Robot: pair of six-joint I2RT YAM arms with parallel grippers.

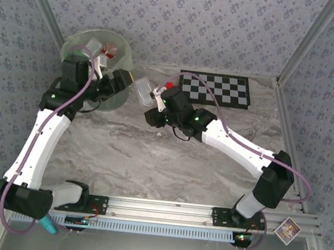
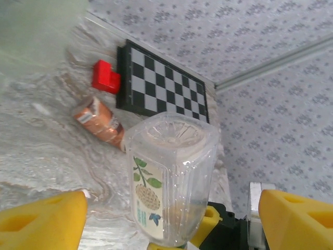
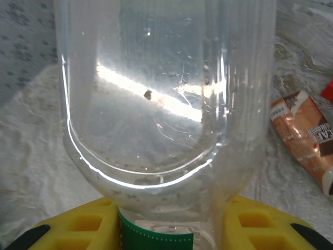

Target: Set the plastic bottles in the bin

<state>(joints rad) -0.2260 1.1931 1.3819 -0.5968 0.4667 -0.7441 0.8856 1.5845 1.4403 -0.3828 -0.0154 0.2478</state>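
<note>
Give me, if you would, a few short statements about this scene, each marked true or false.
1. The right arm's jaws grip a clear bottle. True.
2. The left arm's jaws are shut on that bottle. False: they stand open on either side of it, without touching it.
3. An orange bottle lies on the table. True.
4. The red block sits inside the bin. False: it rests on the table beside the checkerboard.

Label on orange-brown bottle (image 3: 303, 136): white lettering, cut off, unreadable. Label on clear bottle (image 2: 171, 187): no legible text.
</note>
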